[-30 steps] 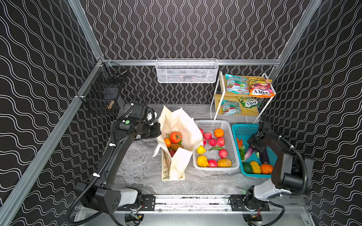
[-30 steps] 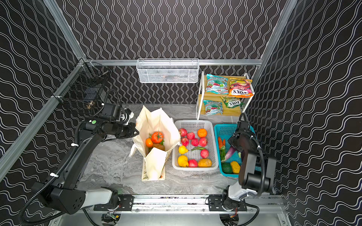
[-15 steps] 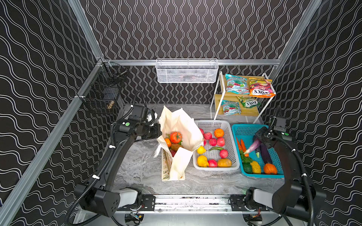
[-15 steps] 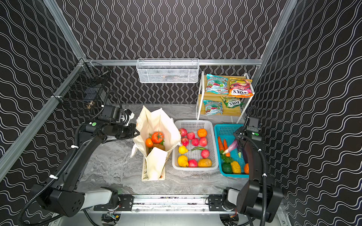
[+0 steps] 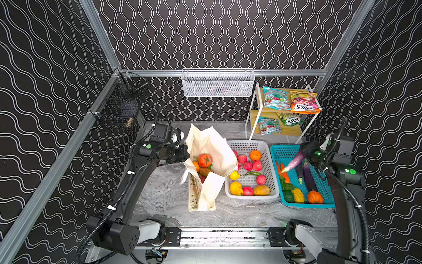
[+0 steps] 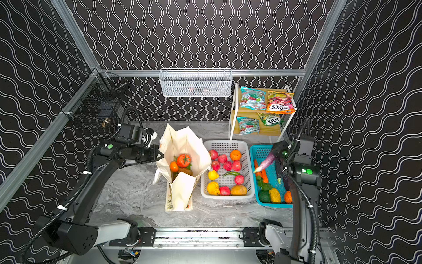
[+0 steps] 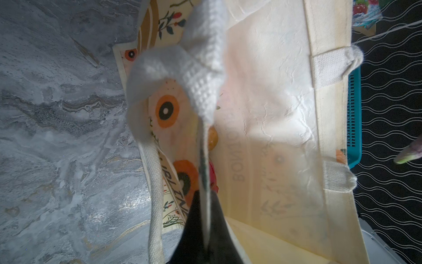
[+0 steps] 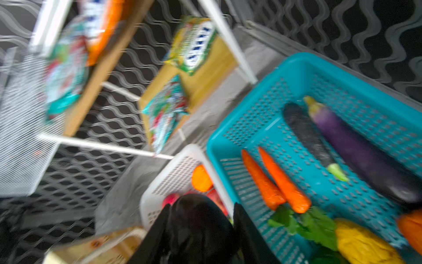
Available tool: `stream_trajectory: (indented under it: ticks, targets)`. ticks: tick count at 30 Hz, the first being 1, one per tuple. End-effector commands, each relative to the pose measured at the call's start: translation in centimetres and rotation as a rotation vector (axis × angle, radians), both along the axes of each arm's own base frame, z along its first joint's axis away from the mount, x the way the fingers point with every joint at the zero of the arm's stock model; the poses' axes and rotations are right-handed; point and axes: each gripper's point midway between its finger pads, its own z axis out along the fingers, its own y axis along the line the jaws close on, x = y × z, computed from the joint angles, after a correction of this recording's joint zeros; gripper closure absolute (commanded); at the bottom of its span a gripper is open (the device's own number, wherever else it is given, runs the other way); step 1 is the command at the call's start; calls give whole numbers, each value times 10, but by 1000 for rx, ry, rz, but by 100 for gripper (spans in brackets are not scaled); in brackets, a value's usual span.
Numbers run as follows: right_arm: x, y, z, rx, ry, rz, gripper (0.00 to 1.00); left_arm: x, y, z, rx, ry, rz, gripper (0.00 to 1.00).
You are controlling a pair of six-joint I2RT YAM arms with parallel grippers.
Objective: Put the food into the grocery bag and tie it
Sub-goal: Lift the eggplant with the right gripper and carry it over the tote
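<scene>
The cream grocery bag (image 5: 210, 146) (image 6: 182, 141) stands open left of the baskets, with a red tomato (image 5: 204, 160) (image 6: 183, 160) and an orange among the food inside. My left gripper (image 5: 186, 155) (image 6: 161, 156) (image 7: 205, 205) is shut on the bag's (image 7: 269, 91) left rim, and a white strap handle (image 7: 196, 68) is draped in front of it. My right gripper (image 5: 304, 153) (image 6: 275, 152) (image 8: 201, 212) is shut on a pale purple eggplant (image 5: 293, 161) (image 6: 265, 162) (image 8: 198, 219), which hangs above the teal basket with its green tip pointing towards the bag.
A white basket (image 5: 249, 144) of fruit sits right of the bag. The teal basket (image 5: 283, 148) (image 8: 274, 68) holds carrots, dark eggplants and more vegetables. A shelf at the back right carries an orange FOX'S packet (image 5: 302, 105) and teal packets (image 5: 275, 98). A white mesh basket (image 5: 218, 83) hangs on the back wall.
My right arm has lifted the pale purple eggplant out of the teal basket and risen. The left gripper has kept its hold on the bag's rim.
</scene>
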Motion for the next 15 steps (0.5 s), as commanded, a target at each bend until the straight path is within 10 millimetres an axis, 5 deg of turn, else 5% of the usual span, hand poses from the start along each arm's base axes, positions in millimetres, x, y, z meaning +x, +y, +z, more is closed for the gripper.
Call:
stream_trajectory:
  ticks: [1, 10, 15]
  targets:
    - [-2, 30, 21, 43, -48, 81, 69, 2, -3, 5, -22, -20, -1, 100]
    - [7, 122, 58, 69, -135, 273, 69, 0, -2, 2, -29, -18, 8, 100]
    - [15, 196, 80, 34, -174, 401, 69, -1, -3, 4, -31, -19, 6, 100]
